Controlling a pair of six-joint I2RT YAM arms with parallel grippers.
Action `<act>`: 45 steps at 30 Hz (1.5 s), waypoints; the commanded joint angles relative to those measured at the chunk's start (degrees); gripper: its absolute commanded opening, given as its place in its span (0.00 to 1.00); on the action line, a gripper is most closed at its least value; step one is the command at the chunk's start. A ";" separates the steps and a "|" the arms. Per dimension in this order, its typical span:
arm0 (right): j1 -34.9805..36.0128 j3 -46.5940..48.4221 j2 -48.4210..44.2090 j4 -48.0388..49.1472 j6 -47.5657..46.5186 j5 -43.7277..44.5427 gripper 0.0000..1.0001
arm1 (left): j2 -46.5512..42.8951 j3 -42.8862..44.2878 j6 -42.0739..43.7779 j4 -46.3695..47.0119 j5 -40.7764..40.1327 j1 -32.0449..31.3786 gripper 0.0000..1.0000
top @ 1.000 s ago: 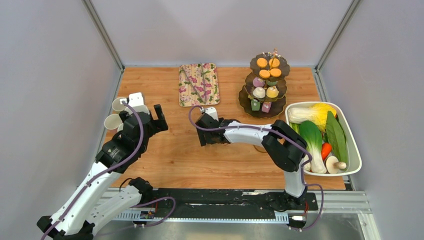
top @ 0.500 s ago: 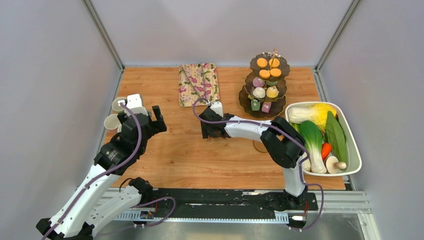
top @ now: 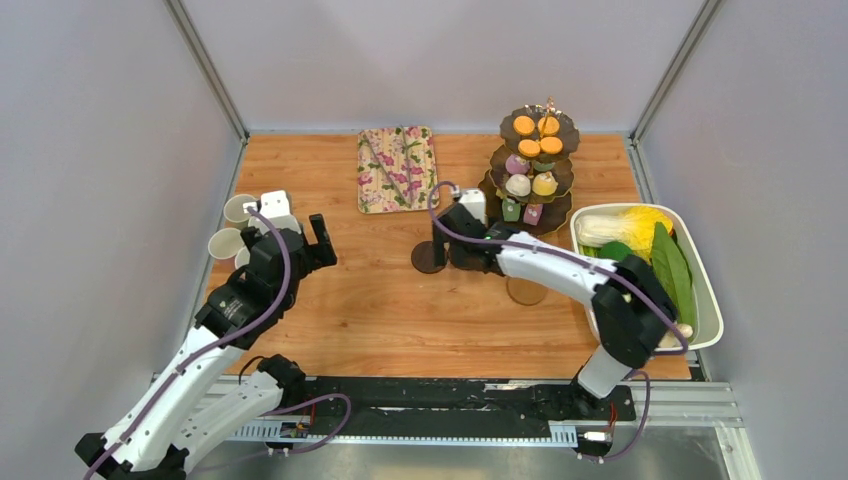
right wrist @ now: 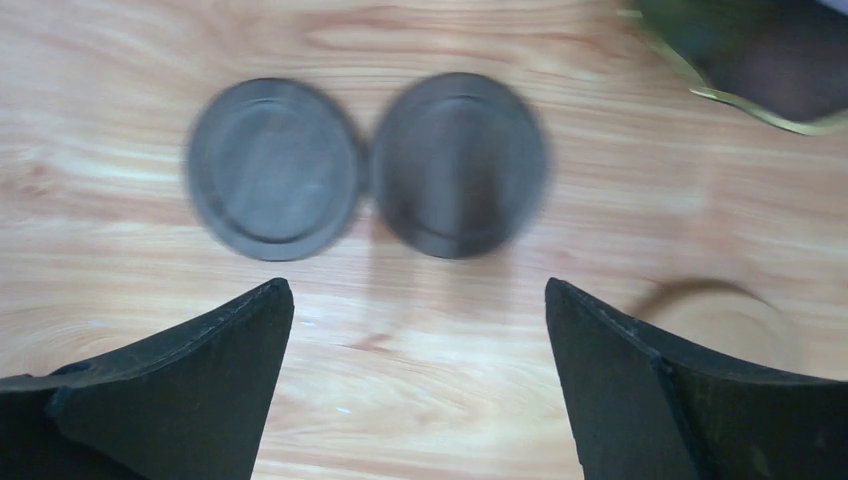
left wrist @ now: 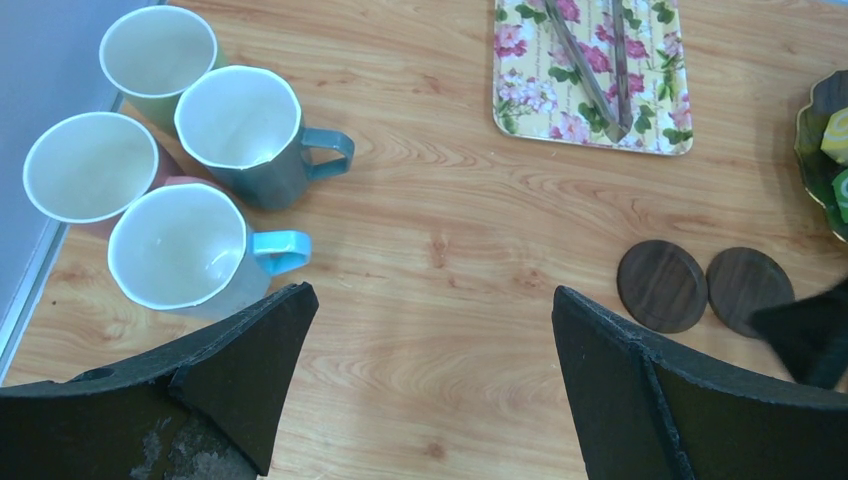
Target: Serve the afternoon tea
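Dark coasters, floral tray

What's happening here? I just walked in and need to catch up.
Two robot arms are setting out afternoon tea. The right hand hovers open over two dark coasters lying side by side near the cake stand. The left hand, also open and empty, hangs by four mugs grouped at the table's left edge. No mug sits on a coaster yet.
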 commanded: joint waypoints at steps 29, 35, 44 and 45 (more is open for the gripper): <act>-17.81 -25.92 -16.13 0.02 -1.62 -8.13 0.92 | -3.92 -15.11 19.74 21.91 -12.40 -0.27 1.00; -11.98 -24.03 -14.14 -0.25 -1.74 -9.83 0.83 | -2.46 -15.77 19.03 22.45 -11.18 -0.21 1.00; 2.68 -14.39 -5.03 0.26 -2.67 -14.56 0.83 | -2.07 -16.10 19.41 23.00 -11.23 -0.26 1.00; 3.51 -12.98 -4.78 0.58 -3.40 -15.71 0.83 | -2.05 -16.14 19.41 23.03 -11.17 -0.24 1.00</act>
